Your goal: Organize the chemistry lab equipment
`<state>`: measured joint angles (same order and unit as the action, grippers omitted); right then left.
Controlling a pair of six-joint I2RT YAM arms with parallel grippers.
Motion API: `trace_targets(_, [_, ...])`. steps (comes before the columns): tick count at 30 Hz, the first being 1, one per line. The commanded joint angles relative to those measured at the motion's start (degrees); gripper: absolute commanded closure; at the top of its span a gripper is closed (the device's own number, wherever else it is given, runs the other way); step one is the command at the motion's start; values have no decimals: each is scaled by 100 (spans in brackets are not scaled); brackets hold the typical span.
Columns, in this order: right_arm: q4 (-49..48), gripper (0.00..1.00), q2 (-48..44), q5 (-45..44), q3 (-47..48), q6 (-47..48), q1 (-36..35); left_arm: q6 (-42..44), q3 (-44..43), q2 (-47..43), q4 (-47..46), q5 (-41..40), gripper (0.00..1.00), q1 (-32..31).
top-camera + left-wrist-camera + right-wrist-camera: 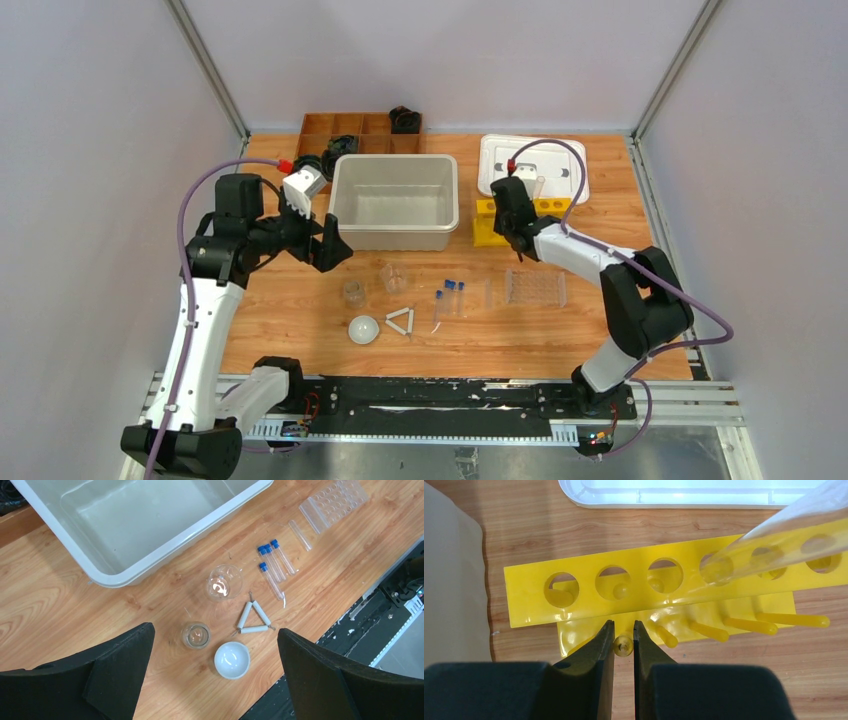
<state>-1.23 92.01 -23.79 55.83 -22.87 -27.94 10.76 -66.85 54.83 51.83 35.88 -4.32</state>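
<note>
Right gripper (623,625) clamps the rack (586,605) by a peg, apparently steadying it; a tube (784,527) leans in one hole. Left gripper (215,630), left of rack, stands wide apart, idle.

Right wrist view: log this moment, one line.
right gripper: closed on peg of yellow plastic rack with round holes | thin clear tube: leaning in rack | left gripper: open

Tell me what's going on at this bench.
The right arm's fingers are nearly closed over the yellow rack, a peg tip between them; whether they grip it is unclear. One clear tube leans in a rack hole. The left fingers hang wide open above the beakers, blue-capped tubes, white bowl and triangle on the table.
</note>
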Motion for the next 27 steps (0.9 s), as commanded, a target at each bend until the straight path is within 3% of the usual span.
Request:
trace_targets(1, [-19, 100, 113, -255, 186, -240, 128, 131, -32, -155, 6, -62, 0, -9])
trace_targets(13, [181, 100, 128, -87, 264, -322, 164, 136, -74, -100, 4, -29, 0, -10])
trace_targets(18, [365, 95, 121, -26, 206, -401, 141, 115, -94, -81, 2, 2, 0, -10])
trace_targets(20, [384, 89, 82, 18, 196, -433, 134, 99, -105, -81, 2, 7, 0, -9])
trace_targets(24, [589, 67, -76, 127, 332, -461, 116, 98, -113, -80, 2, 16, 0, -8])
trace_targets(27, [731, 58, -326, 151, 387, -455, 53, 93, -131, -79, 2, 16, 0, -13])
